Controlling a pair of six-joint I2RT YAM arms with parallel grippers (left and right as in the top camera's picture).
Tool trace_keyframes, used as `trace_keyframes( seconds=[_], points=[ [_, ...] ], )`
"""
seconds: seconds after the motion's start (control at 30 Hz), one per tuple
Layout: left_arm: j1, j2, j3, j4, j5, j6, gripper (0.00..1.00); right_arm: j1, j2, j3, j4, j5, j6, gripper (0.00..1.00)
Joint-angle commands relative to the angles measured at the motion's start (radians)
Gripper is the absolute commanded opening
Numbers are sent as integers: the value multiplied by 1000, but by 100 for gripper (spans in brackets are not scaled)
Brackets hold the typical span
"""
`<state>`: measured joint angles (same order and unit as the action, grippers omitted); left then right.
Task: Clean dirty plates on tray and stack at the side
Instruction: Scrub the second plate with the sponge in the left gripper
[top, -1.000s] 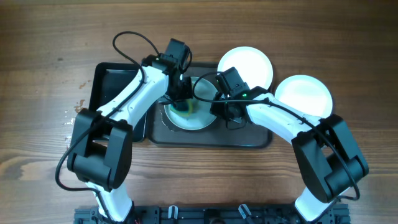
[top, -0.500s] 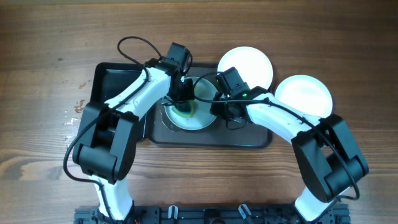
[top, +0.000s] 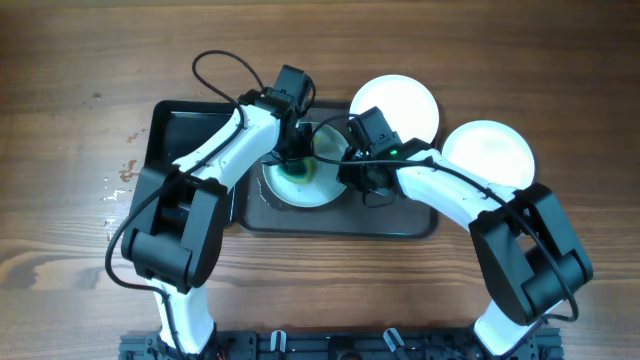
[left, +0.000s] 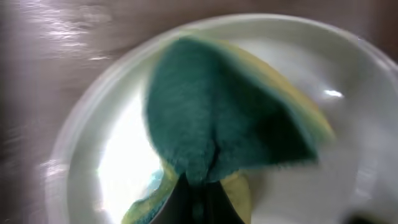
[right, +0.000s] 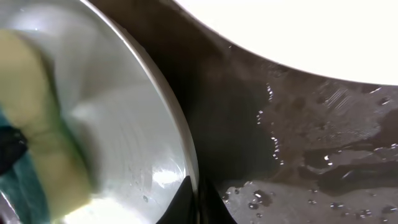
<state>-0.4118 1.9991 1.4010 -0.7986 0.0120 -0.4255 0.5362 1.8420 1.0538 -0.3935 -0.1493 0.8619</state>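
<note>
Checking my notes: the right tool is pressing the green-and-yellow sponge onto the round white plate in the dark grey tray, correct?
Not quite: it is the left tool that presses the green-and-yellow sponge onto the round white plate in the dark grey tray, as the left wrist view shows. The right tool only pinches that plate's rim.

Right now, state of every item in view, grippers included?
left gripper: shut on sponge
right gripper: shut on tray plate rim
sponge: pressed onto tray plate
tray plate: on tray, under sponge
far plate: at tray's corner, unstacked, no smear visible
right plate: off tray, unstacked, no smear visible
tray: wet, one plate on it
</note>
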Motion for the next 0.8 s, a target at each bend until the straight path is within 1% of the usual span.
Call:
trace_keyframes(
  seconds=[0.0,0.1,0.17,0.27,0.33,0.37,0.43,0.53,0.63,0.7,0.77],
  points=[
    [14,23,13,-71,-268,-70,4,4,11,20,0,-16,-22,4],
    [11,23,13,-116,-254,-69,4,4,11,20,0,-16,-22,4],
    [4,23,13,-131,-215,-68,4,4,11,20,0,-16,-22,4],
    [-10,23,13,-134,-56,-14,4,4,11,20,0,-16,-21,4],
    [-24,23,13,-131,127,28,4,4,11,20,1,-21,-23,4],
    [-32,23,13,-129,181,29,4,4,11,20,2,-28,-24,4],
    [-48,23,13,-112,236,29,4,4,11,20,2,-32,-24,4],
    [-71,23,13,-66,249,25,4,4,11,20,1,-34,-24,4],
    [-74,23,13,-14,232,11,4,4,11,19,0,-35,-25,4],
    [-72,23,13,8,150,-42,4,4,11,19,0,-35,-25,4],
    [-68,23,13,18,26,-90,4,4,11,19,0,-35,-25,4]
  ],
)
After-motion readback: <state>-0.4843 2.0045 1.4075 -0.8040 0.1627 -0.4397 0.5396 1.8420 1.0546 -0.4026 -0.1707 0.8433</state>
